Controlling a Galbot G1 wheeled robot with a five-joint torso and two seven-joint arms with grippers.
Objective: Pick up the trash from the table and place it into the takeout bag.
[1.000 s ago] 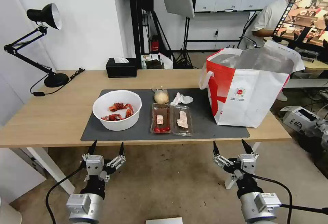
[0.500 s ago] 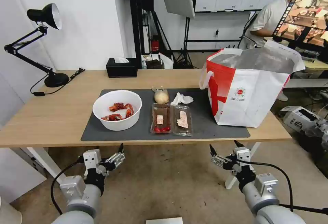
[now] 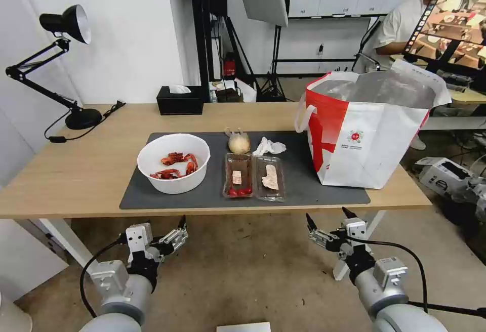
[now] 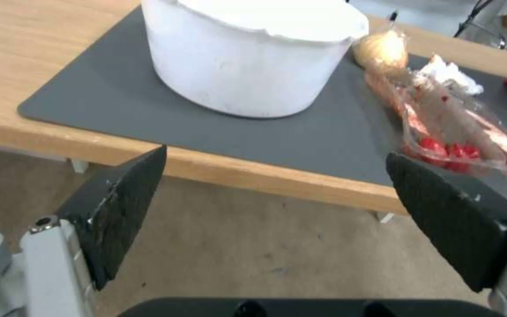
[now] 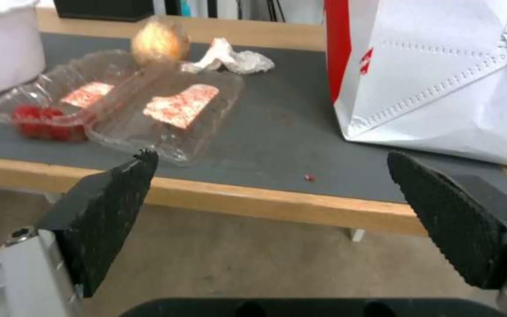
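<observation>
Trash: all on the grey mat [image 3: 304,180], centre of the head frame, none of it picked up.
Bowl: white bowl [image 3: 173,163] with red crayfish shells [image 3: 174,165], left part of the mat; its white wall sits at top centre of the left wrist frame.
Trays: two clear trays side by side, touching, just right of the bowl. Left tray [image 3: 238,175] has red bits at its near end, right tray [image 3: 270,178] holds a pale scrap.
Bundle: beige knotted bundle [image 3: 239,142] just behind the left tray.
Tissue: crumpled white tissue [image 3: 269,146] just right of the bundle, behind the right tray.
Takeout bag: white-and-red bag [image 3: 367,129], upright, mouth open, foil lining visible, right of centre in the head frame, partly on the mat, apart from the trays.
Table: light wood table [image 3: 71,170], mat laid along its front edge.
Left tool: left tool [image 3: 162,231] in the lower left of the head frame, below the table's front edge, over the floor, fingers wide apart, holding nothing.
Right tool: right tool [image 3: 328,223] in the lower right, below the table edge, fingers wide apart, empty.
</observation>
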